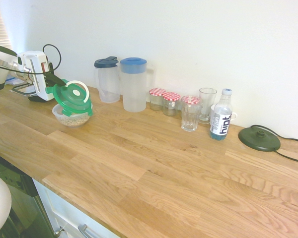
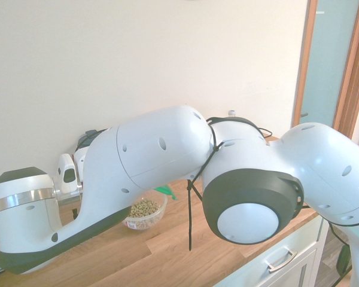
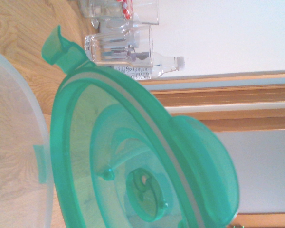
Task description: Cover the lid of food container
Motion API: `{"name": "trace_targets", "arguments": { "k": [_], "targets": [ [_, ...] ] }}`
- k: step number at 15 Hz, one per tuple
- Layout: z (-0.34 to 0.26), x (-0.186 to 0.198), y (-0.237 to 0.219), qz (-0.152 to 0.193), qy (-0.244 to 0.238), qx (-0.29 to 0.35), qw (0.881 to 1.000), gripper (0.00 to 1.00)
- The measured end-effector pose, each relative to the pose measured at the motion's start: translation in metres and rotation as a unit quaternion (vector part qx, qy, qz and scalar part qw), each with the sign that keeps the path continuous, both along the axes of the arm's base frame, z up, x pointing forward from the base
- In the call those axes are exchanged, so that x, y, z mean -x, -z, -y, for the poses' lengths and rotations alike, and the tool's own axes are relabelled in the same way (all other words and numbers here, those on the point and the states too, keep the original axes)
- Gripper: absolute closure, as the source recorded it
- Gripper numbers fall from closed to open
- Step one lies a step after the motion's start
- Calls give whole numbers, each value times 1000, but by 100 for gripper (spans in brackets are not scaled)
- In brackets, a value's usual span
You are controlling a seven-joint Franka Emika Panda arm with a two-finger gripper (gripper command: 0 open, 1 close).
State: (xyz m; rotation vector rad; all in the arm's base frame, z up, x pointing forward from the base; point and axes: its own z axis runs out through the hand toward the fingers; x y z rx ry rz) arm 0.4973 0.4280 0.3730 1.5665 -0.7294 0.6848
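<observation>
Wooden counter (image 1: 154,163): 2 lidded pitchers (image 1: 133,84) at far wall. Food container (image 1: 72,115) far left, brown cereal inside. Lid (image 1: 71,95) tilted over container rim, pinched at left edge by gripper (image 1: 55,81). Right: 3 jars (image 1: 171,102), 2 glasses (image 1: 190,113), water bottle (image 1: 220,117).

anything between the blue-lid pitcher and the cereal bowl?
Nothing but bare wood counter between the tall pitcher and the food container, in the first exterior view.
</observation>
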Motion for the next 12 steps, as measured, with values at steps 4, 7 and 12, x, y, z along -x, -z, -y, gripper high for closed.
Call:
{"name": "trace_targets", "arguments": {
  "k": [4,7,12],
  "targets": [
    [-2,1,9,-1,-7,4,1000,0],
    [-6,4,17,-3,-17,5,1000,0],
    [-15,18,30,-13,-24,3,1000,0]
  ]
}}
